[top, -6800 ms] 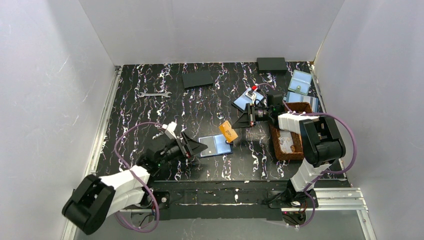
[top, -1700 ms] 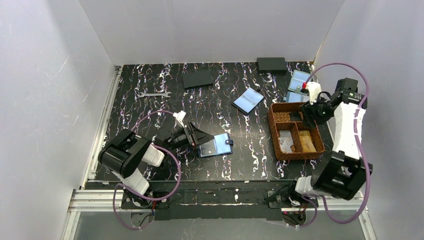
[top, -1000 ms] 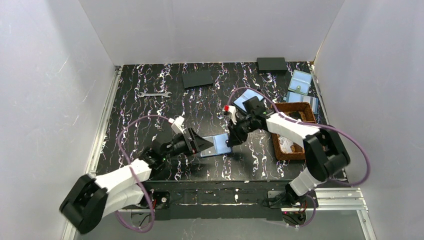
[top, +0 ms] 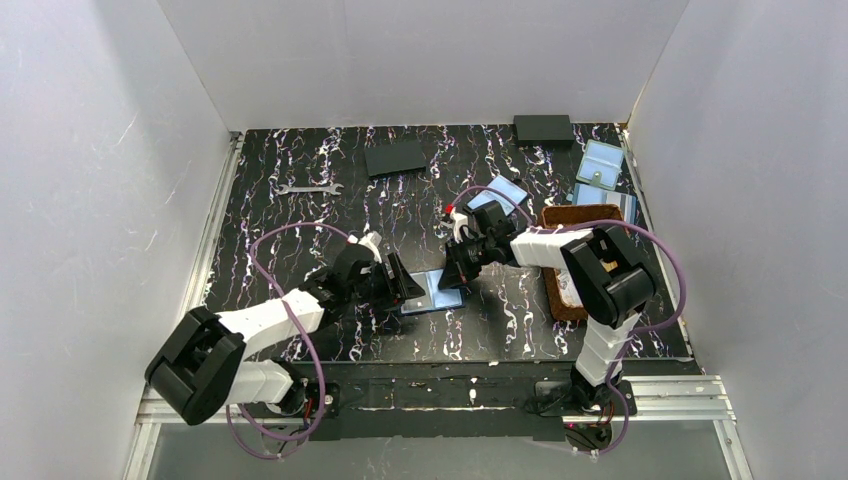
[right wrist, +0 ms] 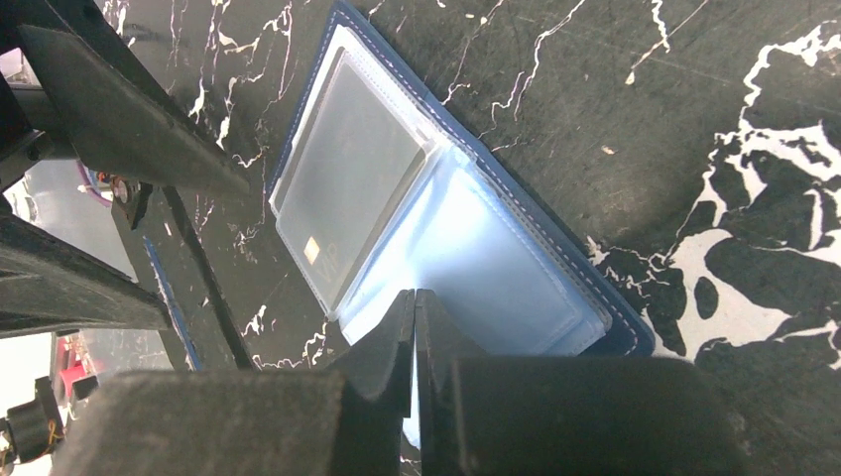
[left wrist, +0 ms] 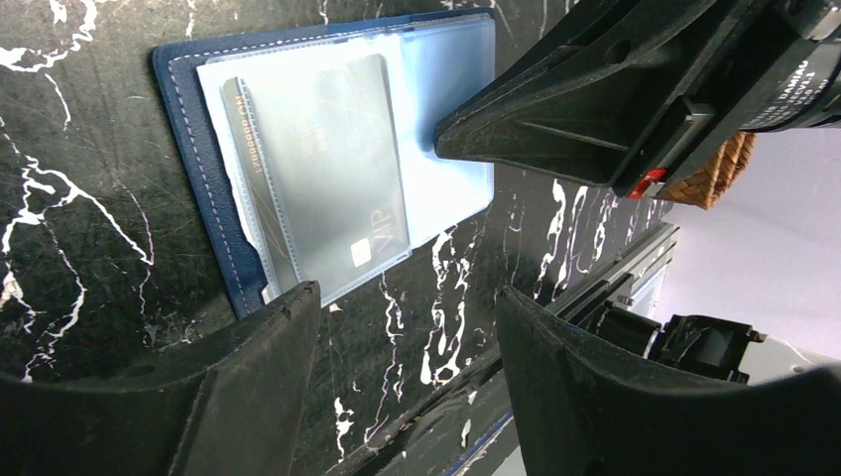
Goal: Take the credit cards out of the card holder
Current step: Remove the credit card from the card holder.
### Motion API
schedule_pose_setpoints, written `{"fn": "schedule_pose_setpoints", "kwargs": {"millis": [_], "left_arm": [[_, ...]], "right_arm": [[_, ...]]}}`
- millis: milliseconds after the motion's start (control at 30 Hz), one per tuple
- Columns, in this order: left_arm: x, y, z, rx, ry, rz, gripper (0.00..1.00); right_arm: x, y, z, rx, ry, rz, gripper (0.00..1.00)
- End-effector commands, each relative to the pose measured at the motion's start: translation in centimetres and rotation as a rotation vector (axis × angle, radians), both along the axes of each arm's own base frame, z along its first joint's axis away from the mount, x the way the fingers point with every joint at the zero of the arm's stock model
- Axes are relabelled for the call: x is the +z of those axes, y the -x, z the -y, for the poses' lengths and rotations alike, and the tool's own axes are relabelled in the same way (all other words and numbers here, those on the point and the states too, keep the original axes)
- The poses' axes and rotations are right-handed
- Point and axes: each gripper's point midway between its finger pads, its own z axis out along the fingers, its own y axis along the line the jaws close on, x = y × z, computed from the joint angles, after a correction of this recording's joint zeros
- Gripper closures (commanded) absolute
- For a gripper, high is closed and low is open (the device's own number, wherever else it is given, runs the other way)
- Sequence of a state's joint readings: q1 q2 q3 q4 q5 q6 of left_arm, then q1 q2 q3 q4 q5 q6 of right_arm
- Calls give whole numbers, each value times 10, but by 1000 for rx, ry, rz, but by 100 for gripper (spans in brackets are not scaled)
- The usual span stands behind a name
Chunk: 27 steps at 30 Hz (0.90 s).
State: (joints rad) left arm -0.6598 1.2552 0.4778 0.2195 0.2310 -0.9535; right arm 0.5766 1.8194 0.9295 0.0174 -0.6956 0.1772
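Observation:
The card holder [top: 432, 293] lies open and flat near the table's front. It is navy outside with light blue pockets inside [right wrist: 476, 248]. A dark grey credit card [left wrist: 332, 169] sits in the clear pocket of one half [right wrist: 347, 164]. My right gripper [right wrist: 414, 297] is shut, its tips pressed onto the other half's light blue pocket [left wrist: 451, 119]. Nothing shows between its jaws. My left gripper [left wrist: 405, 307] is open at the holder's card-side edge. One of its fingertips [left wrist: 296, 297] touches the navy border, the other stands over bare table.
A brown woven tray [top: 560, 213] lies right of the holder, partly under my right arm. A second blue wallet [top: 497, 192], pale blue pouches [top: 603, 160], two black pads [top: 397, 157] [top: 543, 128] and a wrench [top: 309, 187] lie farther back.
My right gripper has come down onto the holder's light blue pocket and shut. My left gripper has moved in to the holder's edge and its jaws have narrowed a little.

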Motion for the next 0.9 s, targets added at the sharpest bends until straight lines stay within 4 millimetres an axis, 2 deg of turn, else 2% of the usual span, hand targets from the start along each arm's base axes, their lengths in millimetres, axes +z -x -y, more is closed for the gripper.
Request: {"fn": "schedule_pose_setpoints", "kwargs": {"millis": [0,500,700,867], "left_arm": [[2,-6,3,3,-7,16,37],[-23,-6,8,-13,-49,-68,35],[-16,-7,22,-51,21,-70,35],[0,-15,35,-75,111,-16,35]], "right_arm": [[0,-11,-5,8,10,34,93],[-15,-6,0,17,59,-21,95],[-17,-4,0,22,64,-36,95],[-14,-5,0,26,61,-33,96]]}}
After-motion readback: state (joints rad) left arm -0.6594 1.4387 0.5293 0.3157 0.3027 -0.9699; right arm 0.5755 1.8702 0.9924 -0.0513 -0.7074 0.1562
